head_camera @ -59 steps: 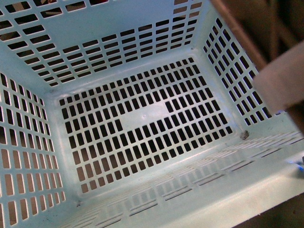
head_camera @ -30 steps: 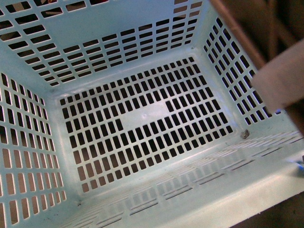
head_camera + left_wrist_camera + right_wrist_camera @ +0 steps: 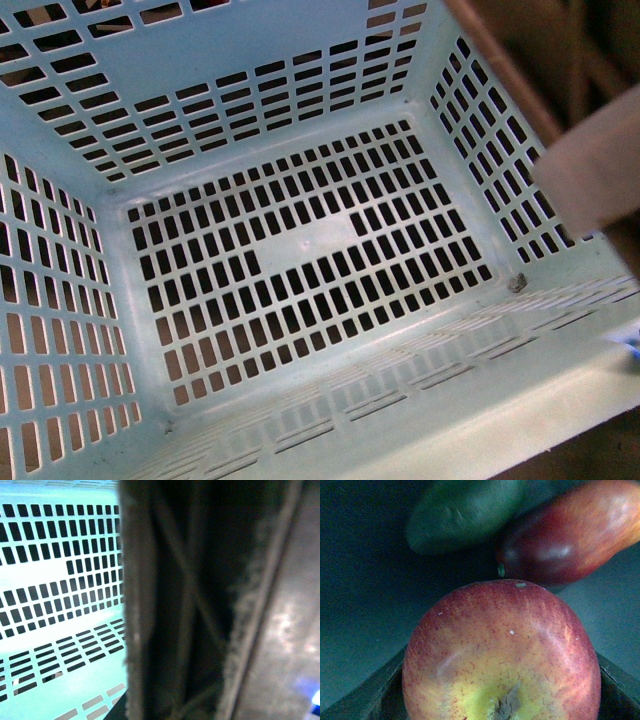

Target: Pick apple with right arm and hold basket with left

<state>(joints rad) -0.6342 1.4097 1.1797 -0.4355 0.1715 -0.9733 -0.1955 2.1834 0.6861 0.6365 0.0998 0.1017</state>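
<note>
Right gripper: seen from its wrist, its dark fingers sit close on either side of the apple. We cannot tell whether they are clamping it or only surround it. The apple, red with a yellow blush at the stem, fills that view and is outside the basket. A green fruit and a darker red fruit also lie outside the basket, on a dark surface.

The front view looks down into the basket. It has mint slotted walls and floor, with nothing inside but a small grey speck in a floor corner. A brown handle with a white tie crosses above the basket's right wall. The left wrist view is mostly blurred handle, very close. We cannot make out the left gripper there, nor whether it is clenched.

Over the last second the basket has only drifted slightly, and it remains empty. We judge that the left arm is holding it steady and that picking the apple is the step in hand.
</note>
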